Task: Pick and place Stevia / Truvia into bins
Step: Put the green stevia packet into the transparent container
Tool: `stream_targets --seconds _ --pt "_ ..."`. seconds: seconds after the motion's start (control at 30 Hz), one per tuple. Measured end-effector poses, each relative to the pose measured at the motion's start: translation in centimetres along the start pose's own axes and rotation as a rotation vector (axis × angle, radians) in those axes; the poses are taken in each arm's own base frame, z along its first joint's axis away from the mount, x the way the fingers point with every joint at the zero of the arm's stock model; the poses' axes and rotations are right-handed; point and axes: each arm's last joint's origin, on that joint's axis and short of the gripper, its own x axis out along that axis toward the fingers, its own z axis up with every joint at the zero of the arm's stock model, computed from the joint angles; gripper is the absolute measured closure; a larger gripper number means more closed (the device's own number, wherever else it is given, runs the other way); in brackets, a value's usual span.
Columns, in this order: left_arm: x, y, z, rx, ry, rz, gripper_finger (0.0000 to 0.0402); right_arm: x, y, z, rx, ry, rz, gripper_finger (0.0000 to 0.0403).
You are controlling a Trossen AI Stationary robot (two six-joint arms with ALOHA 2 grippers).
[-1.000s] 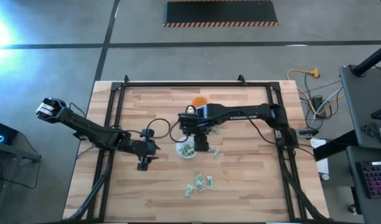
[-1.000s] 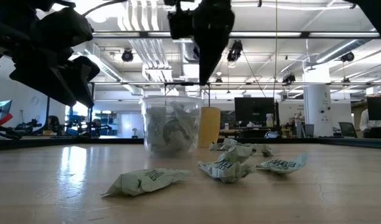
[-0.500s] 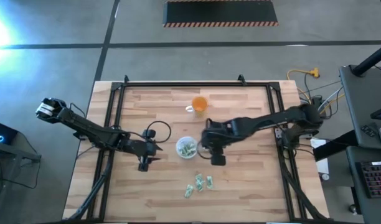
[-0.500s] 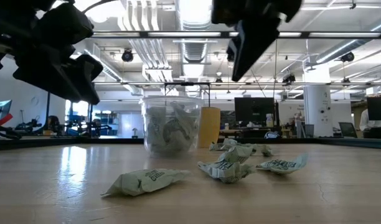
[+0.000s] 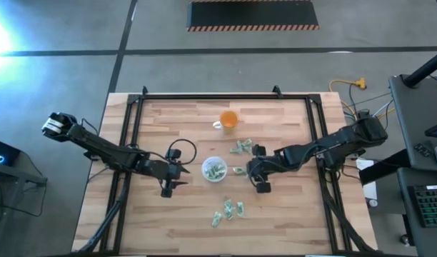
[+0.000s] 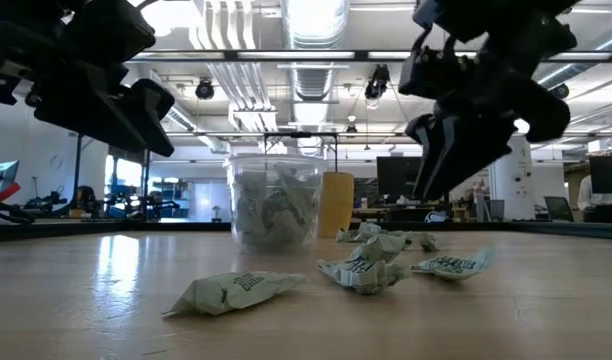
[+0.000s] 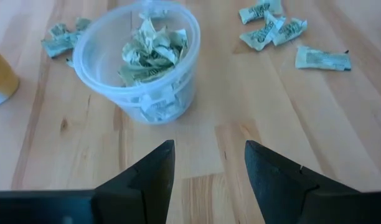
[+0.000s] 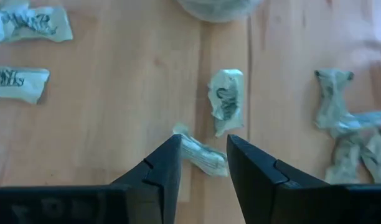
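The clear round cup [image 5: 213, 169] stands upright near the table's middle, part filled with crumpled pale green sachets [image 7: 150, 53]. Loose sachets lie flat on the wood: a group near the near edge [image 5: 228, 211], one right of the cup [image 5: 238, 170] and some toward the far side [image 5: 240, 148]. My right gripper [image 8: 203, 163] is open and hovers right of the cup; its fingers stand on either side of a crumpled sachet [image 8: 200, 154] and, in the low view, sit above the table [image 6: 431, 175]. My left gripper [image 7: 209, 165] is open, left of the cup, raised.
An orange translucent cup [image 5: 228, 119] stands on the far side of the clear cup. More sachets lie in the right wrist view [image 8: 226, 99] [image 8: 346, 118]. A black frame rail [image 5: 204, 98] borders the wooden top. Bare wood lies on the table's left and right.
My right gripper has moved from above the clear cup toward the table's right and near side and come lower, ending over the loose sachets beside the cup. Its arm has swung from the far side round to the right.
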Motion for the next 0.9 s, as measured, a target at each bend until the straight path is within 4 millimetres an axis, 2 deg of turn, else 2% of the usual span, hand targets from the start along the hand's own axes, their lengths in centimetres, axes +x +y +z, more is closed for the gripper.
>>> stream_targets --seconds 0.33,0.63,0.9 --pt "1.0 -0.2 -0.2 0.005 0.018 0.004 0.0224 1.6 0.0 -2.2 -0.036 -0.013 0.001 0.0282" --pt "1.4 -0.2 -0.4 0.026 0.032 0.007 0.0224 2.7 0.1 -2.9 -0.030 -0.045 0.003 0.0277" --pt "1.4 -0.2 -0.4 0.027 0.035 0.007 0.0224 3.9 0.2 -3.2 -0.008 -0.010 0.000 0.0289"
